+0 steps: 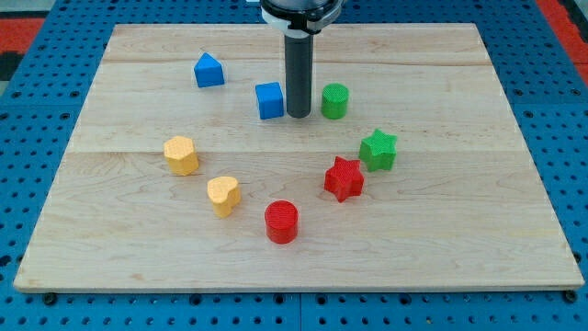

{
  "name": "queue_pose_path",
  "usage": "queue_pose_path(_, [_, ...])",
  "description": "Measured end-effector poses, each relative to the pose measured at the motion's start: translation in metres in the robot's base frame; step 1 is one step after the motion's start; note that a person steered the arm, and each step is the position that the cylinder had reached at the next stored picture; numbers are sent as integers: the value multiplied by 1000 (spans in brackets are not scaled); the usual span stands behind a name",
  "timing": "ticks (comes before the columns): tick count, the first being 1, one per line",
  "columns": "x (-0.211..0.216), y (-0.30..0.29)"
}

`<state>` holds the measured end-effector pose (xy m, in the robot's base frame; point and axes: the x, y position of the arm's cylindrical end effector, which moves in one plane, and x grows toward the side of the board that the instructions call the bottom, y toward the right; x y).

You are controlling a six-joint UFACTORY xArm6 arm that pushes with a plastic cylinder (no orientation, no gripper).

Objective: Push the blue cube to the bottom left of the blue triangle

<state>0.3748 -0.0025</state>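
Observation:
The blue cube point(270, 100) sits on the wooden board in the upper middle. The blue triangle point(209, 71) lies up and to the view's left of it, well apart. My tip point(299, 115) is at the lower end of the dark rod, right beside the cube's right face, touching or nearly touching. The green cylinder point(335, 100) stands just to the right of my tip.
A green star point(378, 150) and a red star point(344, 178) lie to the lower right. A red cylinder point(282, 222) is at the bottom middle. A yellow heart point(223, 195) and a yellow hexagon point(182, 154) lie to the lower left. The board's edge point(294, 287) runs along the bottom.

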Motion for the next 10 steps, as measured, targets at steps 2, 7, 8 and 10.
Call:
queue_pose_path(2, [-3,-38])
queue_pose_path(7, [-20,-65])
queue_pose_path(8, [-20,-98])
queue_pose_path(10, [-20,-53])
